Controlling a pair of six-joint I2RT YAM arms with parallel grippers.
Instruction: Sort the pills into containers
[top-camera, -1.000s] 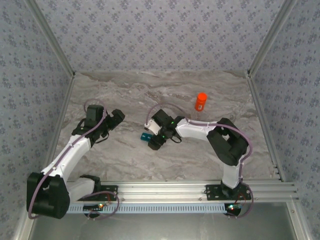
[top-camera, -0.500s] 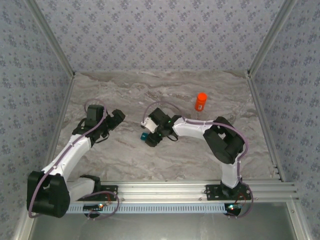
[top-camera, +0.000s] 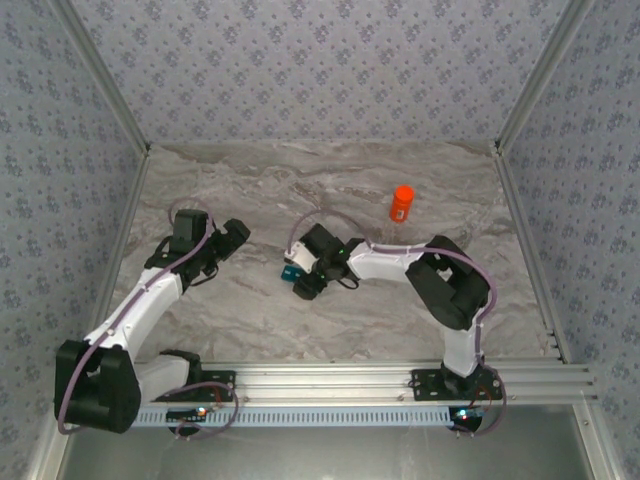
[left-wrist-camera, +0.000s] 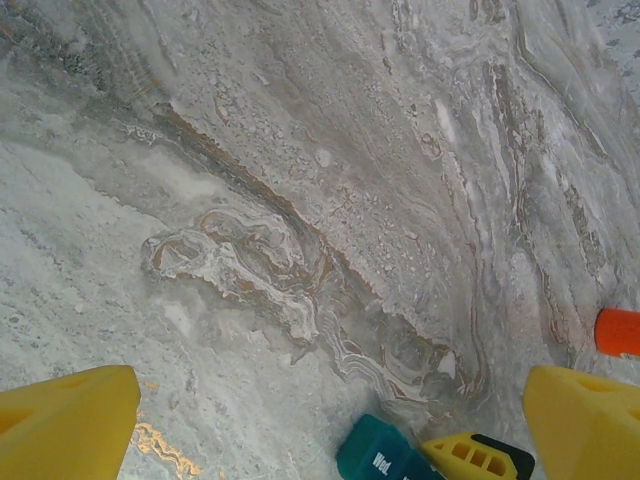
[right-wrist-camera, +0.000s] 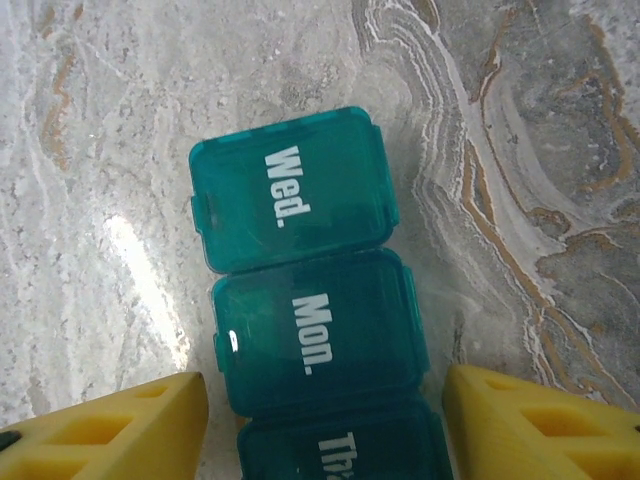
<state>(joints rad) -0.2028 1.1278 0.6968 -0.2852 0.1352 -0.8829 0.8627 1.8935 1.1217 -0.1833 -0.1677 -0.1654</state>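
The flat teal-blue plastic pill box, lids shut, lies mid-desk. The right claw straddles it, jaws apart and not quite touching. At ten o'clock the left claw gapes wide. Likely the grasping step; next, squeeze squarely.

An orange cylindrical plastic bottle with a round cap stands upright on the far right of a grey veined marble-look tabletop. Floral-patterned blue-grey walls surround it.

Likely lab test cell: aluminium frame, patterned walls, marble-look tabletop.
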